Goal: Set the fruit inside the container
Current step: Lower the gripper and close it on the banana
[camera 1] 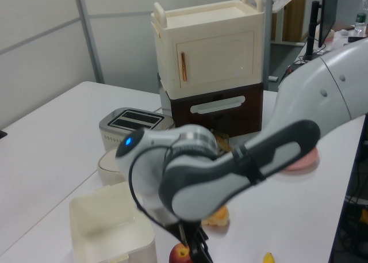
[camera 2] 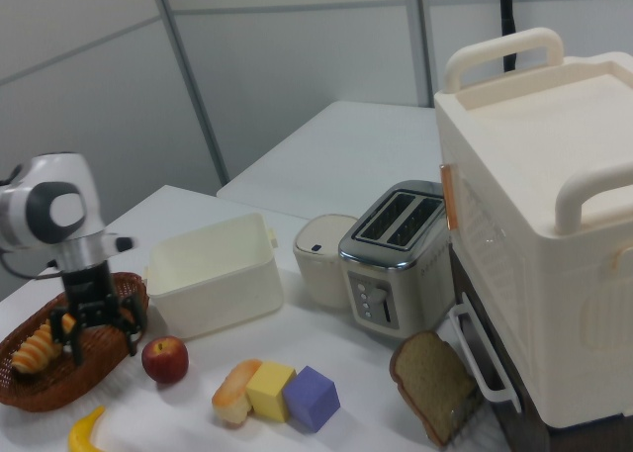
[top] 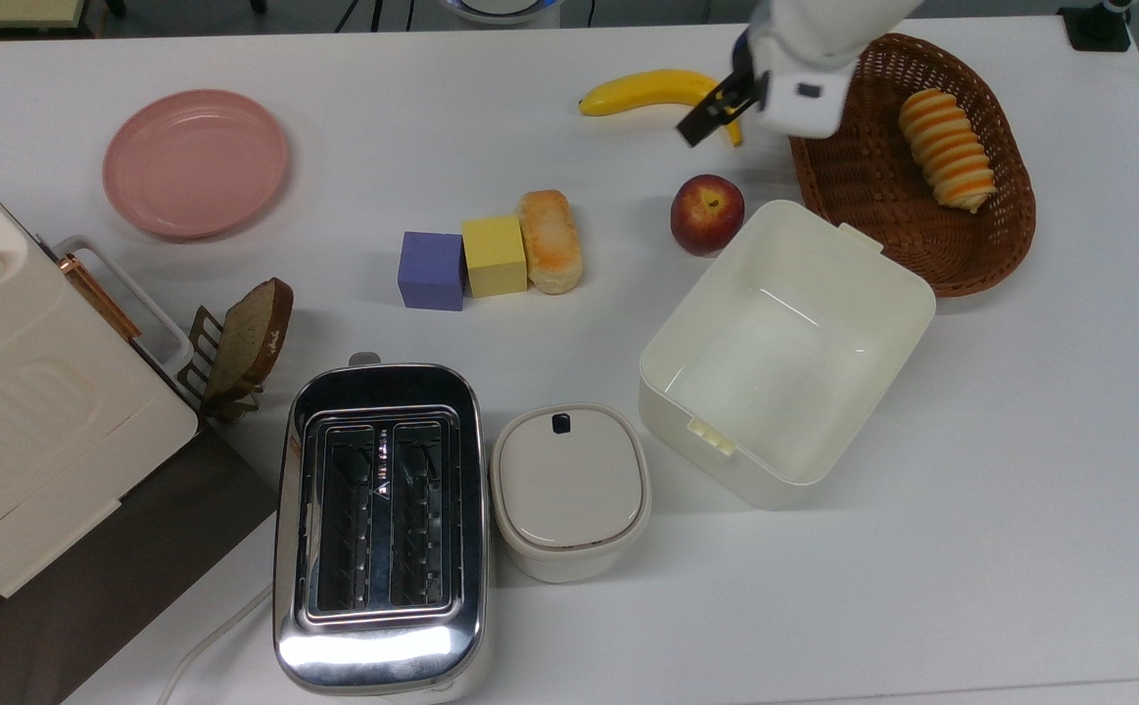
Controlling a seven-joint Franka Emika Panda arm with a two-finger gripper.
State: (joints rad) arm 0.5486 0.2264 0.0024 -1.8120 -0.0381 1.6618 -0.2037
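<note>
The yellow banana (top: 649,90) lies at the far edge of the white table, its right tip under my gripper in the top view; it also shows in the right view as banana (camera 2: 87,430). The cream-white container (top: 897,294) stands open with nothing in it; in the right view the container (camera 2: 213,274) is behind the apple. My gripper (top: 743,110) hangs open above the table, between the banana's right end and the wicker basket's left rim, holding nothing. In the right view the gripper (camera 2: 103,335) has its fingers spread over the basket's rim.
A red apple (top: 706,214) sits between banana and container. The wicker basket (top: 961,257) holds a striped spiral roll (top: 947,149). A bread roll (top: 550,241), yellow cube (top: 494,256) and purple cube (top: 431,270) lie mid-table. Toaster (top: 380,524), lidded pot (top: 570,490), pink plate (top: 195,163) and a cabinet (top: 30,431) stand to the top view's left.
</note>
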